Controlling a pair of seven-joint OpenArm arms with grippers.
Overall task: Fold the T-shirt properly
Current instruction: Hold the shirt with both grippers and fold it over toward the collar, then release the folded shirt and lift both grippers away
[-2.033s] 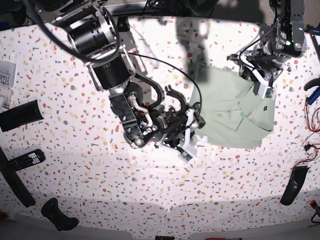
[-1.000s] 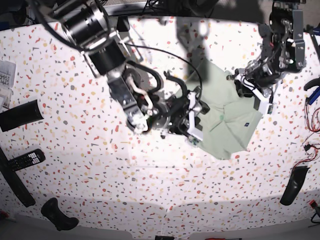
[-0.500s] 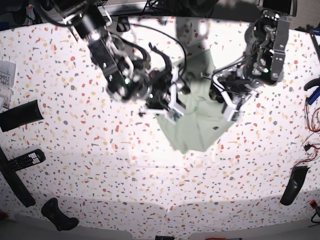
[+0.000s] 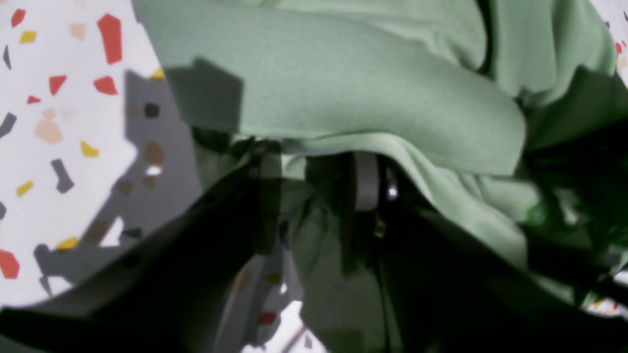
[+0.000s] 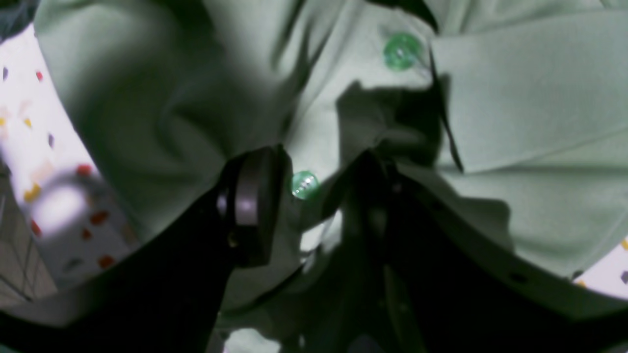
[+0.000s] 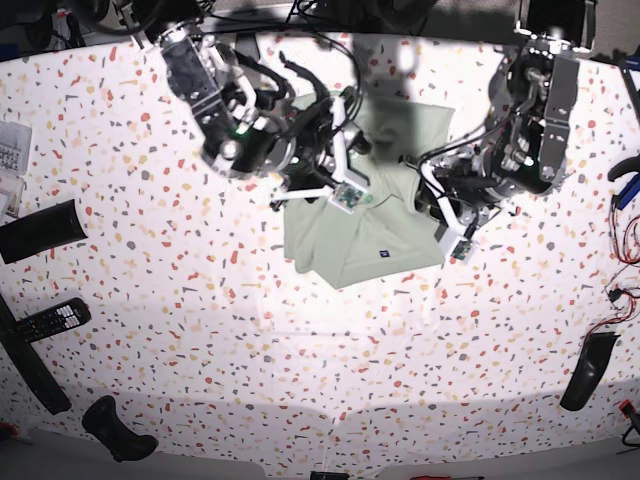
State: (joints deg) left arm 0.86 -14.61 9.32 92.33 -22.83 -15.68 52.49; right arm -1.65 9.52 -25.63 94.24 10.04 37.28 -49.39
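The pale sage-green T-shirt (image 6: pixel 345 228) lies bunched in the middle of the speckled table (image 6: pixel 200 330), its small dark label (image 6: pixel 383 252) facing up near the front hem. My right gripper (image 6: pixel 343 188) is on the shirt's left upper part. In the right wrist view my right gripper (image 5: pixel 309 196) is part open at a fold of cloth (image 5: pixel 515 98) beside a green button (image 5: pixel 304 185). My left gripper (image 6: pixel 447 226) is at the shirt's right edge. In the left wrist view my left gripper (image 4: pixel 316 186) has green cloth (image 4: pixel 343 88) between its parted fingers (image 4: pixel 366 180).
On the table's left lie a black remote (image 6: pixel 52 320), a black cylinder (image 6: pixel 40 230) and a white packet (image 6: pixel 12 160). Another black piece (image 6: pixel 118 430) sits front left, and a black handle (image 6: pixel 588 370) front right. Loose wires (image 6: pixel 625 250) run along the right edge.
Both grippers have moved the T-shirt leftward from the table's right side to its middle. The arm on the left has drawn back toward the far edge, and the shirt has bunched up.
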